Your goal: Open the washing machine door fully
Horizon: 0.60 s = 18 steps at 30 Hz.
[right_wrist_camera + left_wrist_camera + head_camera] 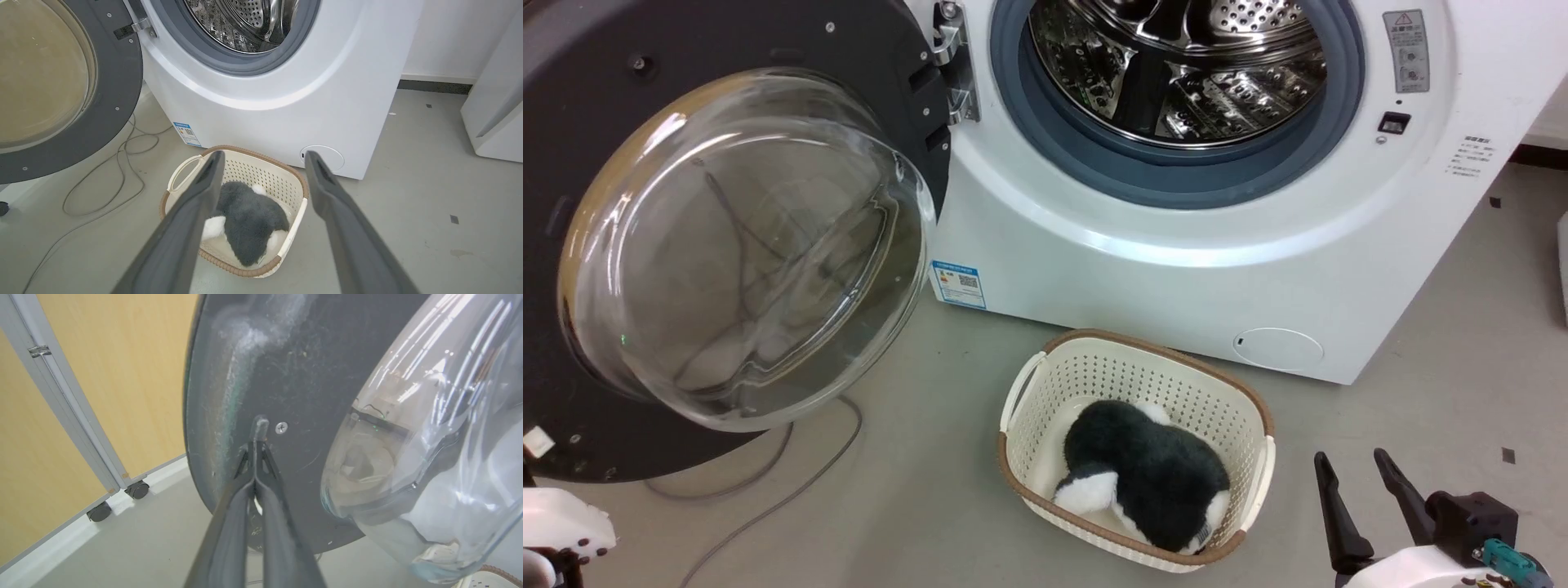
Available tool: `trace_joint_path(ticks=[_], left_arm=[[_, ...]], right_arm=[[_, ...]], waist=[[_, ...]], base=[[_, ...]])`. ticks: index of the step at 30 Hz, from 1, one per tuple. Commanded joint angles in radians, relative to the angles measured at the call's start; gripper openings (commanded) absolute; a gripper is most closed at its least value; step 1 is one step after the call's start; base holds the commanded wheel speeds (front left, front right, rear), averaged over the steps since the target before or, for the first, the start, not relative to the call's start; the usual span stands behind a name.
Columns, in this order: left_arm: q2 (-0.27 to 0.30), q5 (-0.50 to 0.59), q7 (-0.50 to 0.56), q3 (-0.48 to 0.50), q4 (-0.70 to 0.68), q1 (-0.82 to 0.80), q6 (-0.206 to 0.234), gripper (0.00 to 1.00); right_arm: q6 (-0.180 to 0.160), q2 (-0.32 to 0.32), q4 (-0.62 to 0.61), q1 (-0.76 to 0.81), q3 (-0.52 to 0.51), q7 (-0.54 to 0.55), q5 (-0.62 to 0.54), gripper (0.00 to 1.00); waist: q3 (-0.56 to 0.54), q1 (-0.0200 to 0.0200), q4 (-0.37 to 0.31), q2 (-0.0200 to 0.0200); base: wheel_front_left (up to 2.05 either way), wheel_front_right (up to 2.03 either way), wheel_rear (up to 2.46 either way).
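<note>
Item: washing machine door, hinged left of the washing machine opening, standing wide.
Left gripper: clenched, empty, tips against the door's dark inner face.
Right gripper: splayed, empty, near right.
Risk: 2 tips skidding across the smooth face toward the glass, losing the push.

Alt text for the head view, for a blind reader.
The washing machine door hangs wide open at left, baring the steel drum of the washing machine. A cream basket holding a black-and-white plush toy sits in front; the right gripper, open, shows lower right.
</note>
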Motion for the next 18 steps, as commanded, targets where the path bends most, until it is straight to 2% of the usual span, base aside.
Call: trace_joint_path(ticks=[1,7,13,14,15,16,17,18], left_arm=[[0.000,0.001,-0.007,0.000,0.008,-0.014,-0.003,0.00],[-0.026,0.016,-0.039,-0.008,0.022,0.009,-0.009,0.00],[-0.087,0.055,-0.051,-0.039,-0.098,0.112,0.010,0.00],[-0.101,0.064,-0.052,-0.048,-0.126,0.136,0.017,0.13],[-0.114,0.073,-0.052,-0.059,-0.154,0.161,0.024,0.41],[-0.128,0.081,-0.050,-0.074,-0.183,0.187,0.029,0.95],[-0.143,0.085,-0.049,-0.085,-0.212,0.210,0.036,1.00],[-0.155,0.093,-0.047,-0.099,-0.240,0.231,0.043,1.00]], right_arm=[[0.001,0.003,0.000,-0.011,0.000,-0.007,-0.007,1.00],[0.001,0.003,0.010,-0.006,0.004,-0.016,-0.005,1.00],[0.001,0.003,0.017,0.004,0.015,-0.025,-0.006,1.00],[0.001,0.003,0.016,0.006,0.016,-0.027,-0.006,1.00],[0.001,0.003,0.016,0.009,0.019,-0.027,-0.006,1.00],[0.001,0.003,0.016,0.011,0.020,-0.027,-0.006,1.00],[0.001,0.003,0.014,0.013,0.022,-0.028,-0.006,1.00],[0.001,0.003,0.012,0.016,0.022,-0.029,-0.007,1.00]], waist=[[-0.001,0.0000,-0.002,0.0000],[-0.017,0.0000,-0.014,0.0000],[-0.049,0.0000,-0.030,0.0000],[-0.056,0.0000,-0.033,0.0000],[-0.062,0.0000,-0.037,0.0000],[-0.068,0.0000,-0.040,0.0000],[-0.073,0.0000,-0.044,0.0000],[-0.078,0.0000,-0.047,0.0000]], base=[[0.00,0.00,0.00],[0.00,0.00,0.00],[0.00,0.00,0.00],[0.00,0.00,0.00],[0.00,0.00,0.00],[0.00,0.00,0.00],[0.00,0.00,0.00],[0.00,0.00,0.00]])
